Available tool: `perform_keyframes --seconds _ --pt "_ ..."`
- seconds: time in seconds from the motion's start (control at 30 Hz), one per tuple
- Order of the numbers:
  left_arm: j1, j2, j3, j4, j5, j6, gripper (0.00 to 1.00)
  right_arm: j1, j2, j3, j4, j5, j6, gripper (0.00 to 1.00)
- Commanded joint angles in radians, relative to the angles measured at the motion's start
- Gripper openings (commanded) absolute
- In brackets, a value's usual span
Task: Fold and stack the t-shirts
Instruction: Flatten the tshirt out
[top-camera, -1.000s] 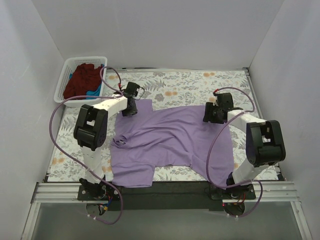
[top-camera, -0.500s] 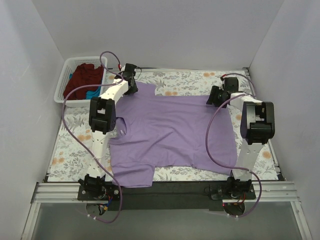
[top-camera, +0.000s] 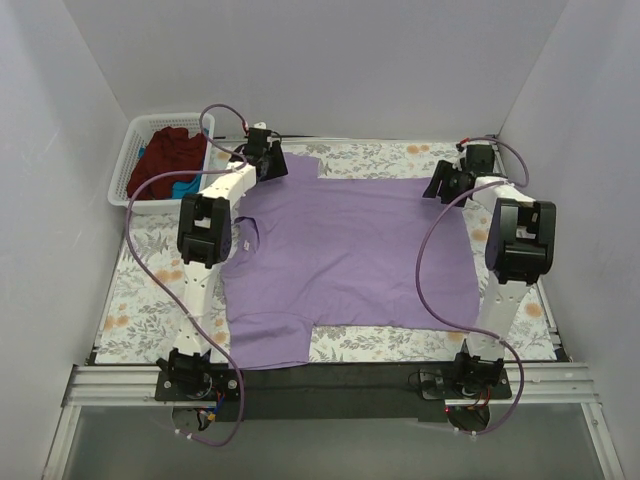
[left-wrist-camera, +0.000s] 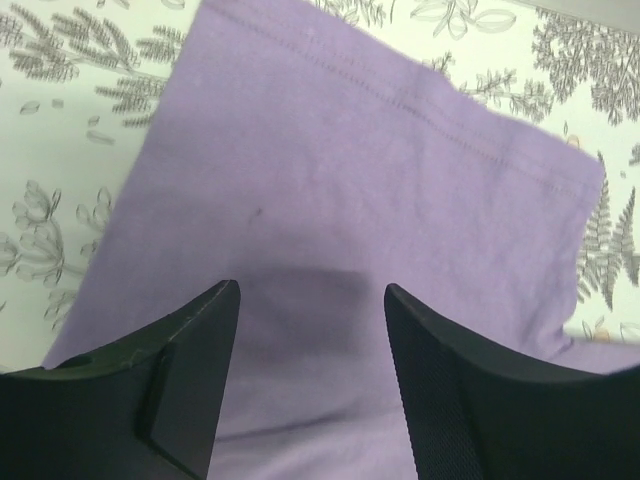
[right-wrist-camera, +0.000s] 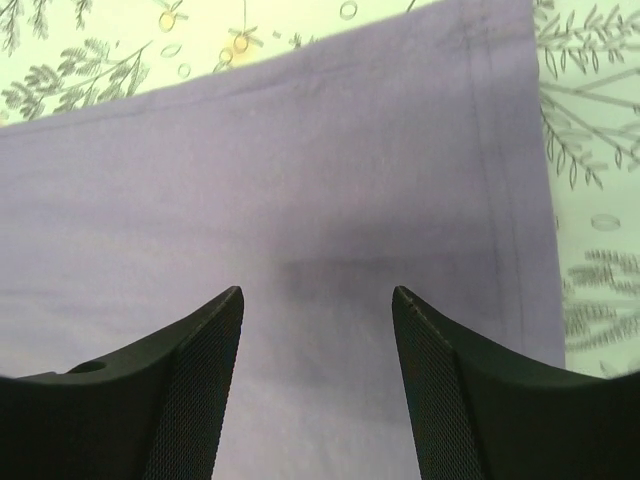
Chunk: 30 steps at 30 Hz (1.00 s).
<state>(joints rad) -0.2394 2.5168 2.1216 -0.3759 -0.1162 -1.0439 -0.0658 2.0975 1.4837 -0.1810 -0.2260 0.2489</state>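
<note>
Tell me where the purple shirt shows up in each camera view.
Top external: shirt spread flat across the middle of the table.
Left wrist: a sleeve of the shirt fills the centre.
Right wrist: the shirt, at its hem corner, fills most of the frame.
Shared landmark: the floral tablecloth bordering it.

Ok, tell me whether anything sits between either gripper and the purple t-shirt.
Nothing visible does. The left gripper and right gripper hang open right over the far corners of the lavender t-shirt, with only bare cloth between their fingers. The white basket sits off at the far left, apart from it.
</note>
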Motion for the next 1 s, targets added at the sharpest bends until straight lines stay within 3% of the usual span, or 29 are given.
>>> perform_keyframes --seconds 0.0,0.3,0.47,0.63,0.97 --pt "0.005 -0.202 -0.106 0.081 0.02 0.019 0.59 0.014 -0.168 -0.043 -0.014 0.008 -0.043 0.68" --pt "-0.037 -0.484 -0.376 0.026 -0.046 0.01 0.61 0.107 -0.369 -0.266 -0.011 0.02 -0.057 0.68" --pt "-0.041 -0.587 -0.59 0.028 -0.1 -0.016 0.54 0.23 -0.43 -0.368 0.009 -0.012 -0.043 0.67" --pt "-0.041 -0.563 -0.634 0.026 -0.118 -0.013 0.47 0.377 -0.439 -0.422 0.032 -0.064 -0.017 0.64" --pt "-0.031 -0.444 -0.614 0.029 -0.234 0.057 0.43 0.858 -0.364 -0.34 0.133 -0.15 -0.101 0.6"
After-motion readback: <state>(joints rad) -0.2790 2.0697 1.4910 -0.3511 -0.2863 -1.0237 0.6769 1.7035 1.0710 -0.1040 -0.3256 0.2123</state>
